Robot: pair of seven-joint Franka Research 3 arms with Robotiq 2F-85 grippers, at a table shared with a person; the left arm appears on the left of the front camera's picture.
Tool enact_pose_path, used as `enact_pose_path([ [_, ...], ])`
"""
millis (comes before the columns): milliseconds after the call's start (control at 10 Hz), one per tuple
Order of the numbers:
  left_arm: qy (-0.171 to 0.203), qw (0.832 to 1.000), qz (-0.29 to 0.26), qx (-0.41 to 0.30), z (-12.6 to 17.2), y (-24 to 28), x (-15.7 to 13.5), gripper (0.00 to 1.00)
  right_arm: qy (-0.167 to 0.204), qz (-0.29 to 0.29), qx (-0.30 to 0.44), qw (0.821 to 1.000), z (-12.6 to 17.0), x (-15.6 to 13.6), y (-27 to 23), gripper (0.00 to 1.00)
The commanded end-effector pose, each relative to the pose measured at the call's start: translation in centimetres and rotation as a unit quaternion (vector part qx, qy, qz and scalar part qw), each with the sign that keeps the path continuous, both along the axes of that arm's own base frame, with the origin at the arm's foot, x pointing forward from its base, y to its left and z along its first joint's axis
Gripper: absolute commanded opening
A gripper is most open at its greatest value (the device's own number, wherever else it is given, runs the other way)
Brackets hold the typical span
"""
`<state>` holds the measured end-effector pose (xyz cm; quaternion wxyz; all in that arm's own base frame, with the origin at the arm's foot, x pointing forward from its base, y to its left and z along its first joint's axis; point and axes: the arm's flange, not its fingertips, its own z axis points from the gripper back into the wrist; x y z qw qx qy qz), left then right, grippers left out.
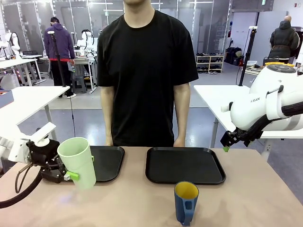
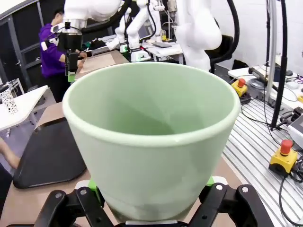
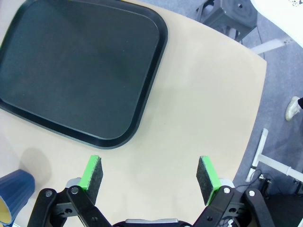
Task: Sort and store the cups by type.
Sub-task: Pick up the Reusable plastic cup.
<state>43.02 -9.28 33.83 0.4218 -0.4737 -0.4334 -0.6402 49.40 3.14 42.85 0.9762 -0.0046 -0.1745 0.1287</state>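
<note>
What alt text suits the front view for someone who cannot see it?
The left gripper holds a mint tumbler in front of the left tray. A blue mug stands in front of the right tray; the right gripper hovers at right, and a person stands opposite.

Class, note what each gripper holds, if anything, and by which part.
The left gripper clamps the green cup by its lower sides; right gripper is open, empty.

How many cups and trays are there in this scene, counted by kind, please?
mint-green tumbler: 1
dark blue mug: 1
black trays: 2
Total: 4
</note>
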Motion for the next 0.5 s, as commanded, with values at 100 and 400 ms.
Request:
enact_pose_path([
  [100,0.000,1.000,0.000,0.000,0.00,0.00,0.00,0.52,-0.004,-0.002,0.001,1.000,0.10,-0.12,-0.11,1.00],
  [400,0.000,1.000,0.000,0.000,0.00,0.00,0.00,0.52,-0.004,-0.002,0.001,1.000,0.10,-0.12,-0.11,1.00],
])
